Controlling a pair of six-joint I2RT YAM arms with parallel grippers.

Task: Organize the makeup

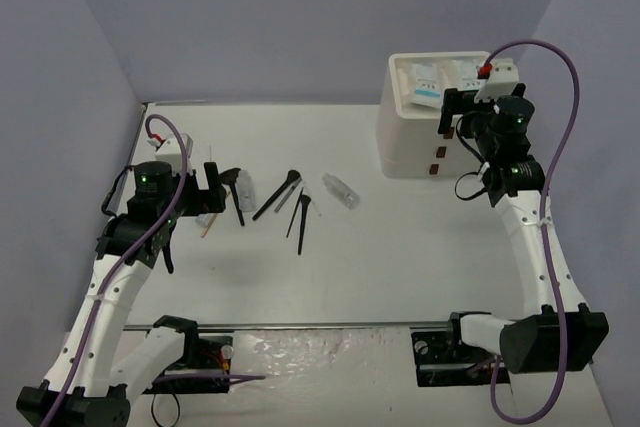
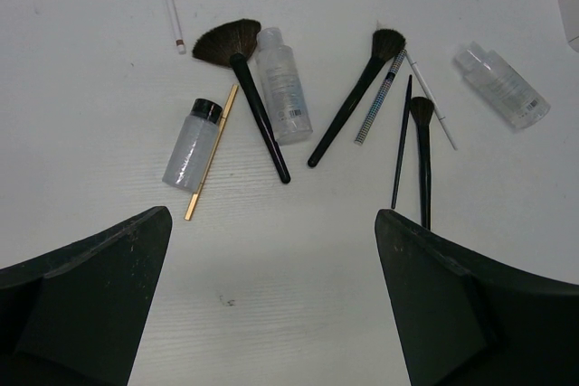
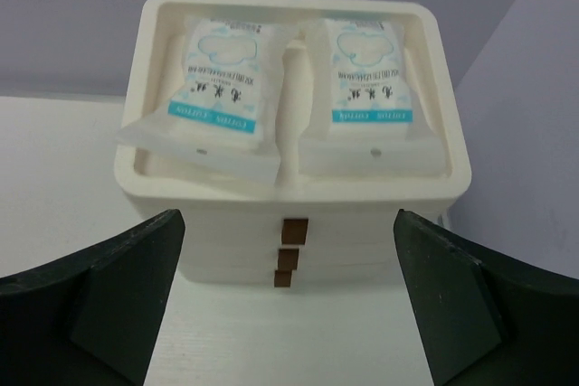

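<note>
Overhead, the left arm stretches forward over the left side of the table (image 1: 400, 257). The left gripper (image 2: 271, 223) is spread wide and empty above the scattered makeup: black brushes (image 2: 258, 110), clear bottles (image 2: 282, 83), and a black-capped vial (image 2: 193, 142) just beside a thin gold-toned stick (image 2: 211, 155). Bare tabletop lies between this cluster and the white drawer box (image 3: 362, 214) at the far right. The right arm stands raised before the box, and the right gripper (image 3: 288, 219) is wide, holding nothing. Two blue-print sachets (image 3: 222, 79) fill the two compartments of the top tray (image 3: 434, 51), the left one overhanging its front rim.
</note>
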